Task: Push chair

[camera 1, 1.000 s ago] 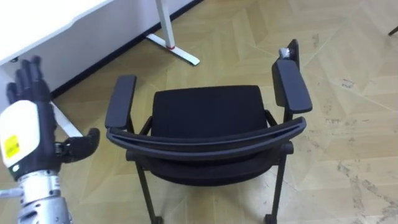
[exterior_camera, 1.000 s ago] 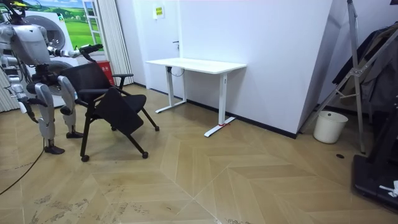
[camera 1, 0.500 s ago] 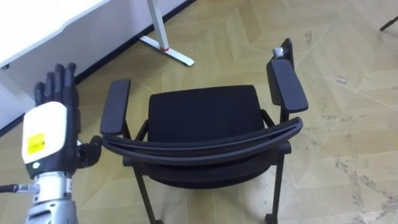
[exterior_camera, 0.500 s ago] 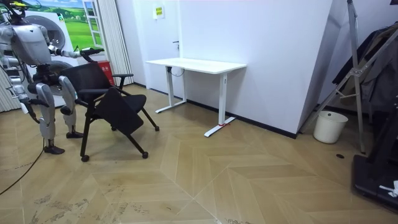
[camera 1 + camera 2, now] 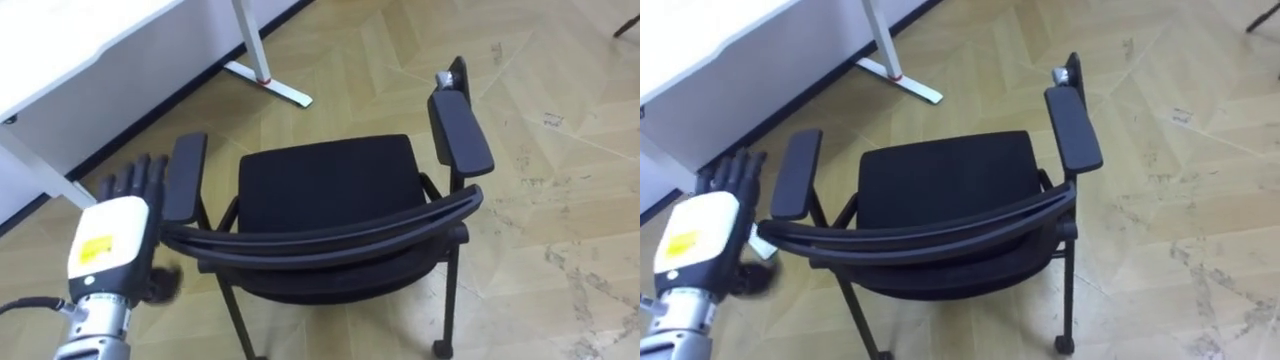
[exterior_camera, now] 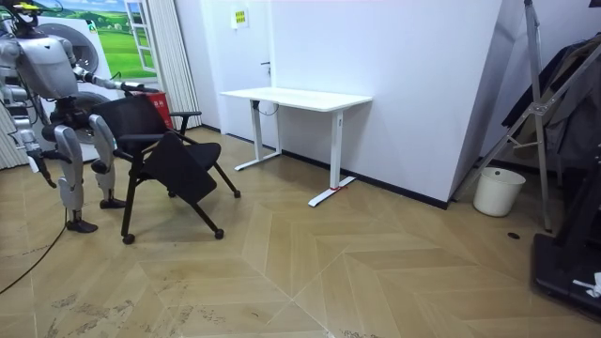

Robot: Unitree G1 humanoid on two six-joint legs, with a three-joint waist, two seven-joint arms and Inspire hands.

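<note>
Your left hand (image 5: pixel 112 240): open, fingers straight, just beside the left armrest of the black chair (image 5: pixel 330 188); contact not readable. Right hand (image 6: pixel 41 167) hangs at your side. Chair stands on the wood floor (image 5: pixel 560 150), short of the white tabletop (image 5: pixel 70 40).

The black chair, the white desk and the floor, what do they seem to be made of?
Black chair: seat looks like matte padded fabric, armrests like smooth hard plastic; thin legs like black-painted metal tube. White desk: smooth flat top, probably laminate, on metal-looking white legs. Floor: light wood-grain planks in herringbone, scuffed; wood or laminate, can't tell.
</note>
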